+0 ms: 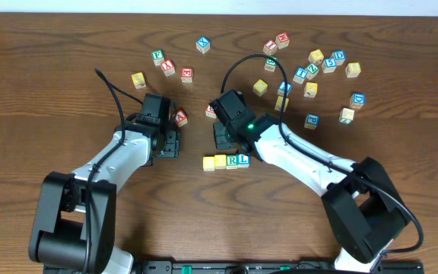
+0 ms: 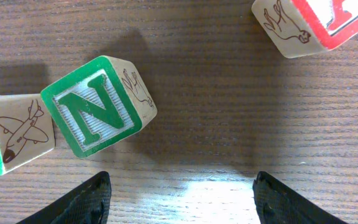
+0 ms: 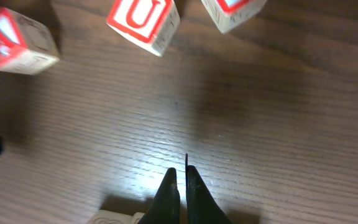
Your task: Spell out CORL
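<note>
Brown wooden table (image 1: 44, 53) bears scattered cubes (image 1: 310, 90). The CORL row (image 1: 226, 160) lies near centre, just nearer than the right gripper (image 3: 180, 177), whose fingers are pressed together and empty. Left gripper (image 2: 182, 186) is spread, holding nothing.

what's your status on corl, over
Left gripper open, empty. Right gripper shut, empty. Row of four cubes side by side, R and L readable, yellow pair too small to read. Strays apart from it.
</note>
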Controlling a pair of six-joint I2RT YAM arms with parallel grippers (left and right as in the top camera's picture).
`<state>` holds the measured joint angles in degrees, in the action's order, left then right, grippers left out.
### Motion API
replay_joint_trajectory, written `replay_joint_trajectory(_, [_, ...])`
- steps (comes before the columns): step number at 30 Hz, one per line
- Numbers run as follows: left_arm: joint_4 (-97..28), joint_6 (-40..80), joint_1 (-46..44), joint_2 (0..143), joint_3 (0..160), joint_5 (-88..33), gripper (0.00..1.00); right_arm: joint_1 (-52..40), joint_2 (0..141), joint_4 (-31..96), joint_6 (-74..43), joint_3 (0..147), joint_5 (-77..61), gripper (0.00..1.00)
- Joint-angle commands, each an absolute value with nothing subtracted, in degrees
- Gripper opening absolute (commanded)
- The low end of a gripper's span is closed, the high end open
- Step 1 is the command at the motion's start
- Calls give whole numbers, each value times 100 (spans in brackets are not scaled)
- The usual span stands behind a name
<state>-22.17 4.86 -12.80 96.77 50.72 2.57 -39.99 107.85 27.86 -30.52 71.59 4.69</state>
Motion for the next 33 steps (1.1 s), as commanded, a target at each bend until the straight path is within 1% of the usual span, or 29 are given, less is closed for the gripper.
replay_joint_trajectory(1, [-2206,504,-1256,9686,5225,370,72,-4023,11004,2814,-2947,7148,403,1])
replay_joint_trajectory(21, [-2191,504,-1256,9686,5225,370,73,-4362,11179,2805,-2858,7148,349,1])
replay_joint_trajectory(33, [-2191,504,-1256,9686,5225,370,73,-4366,11179,2862,-2860,7148,346,1])
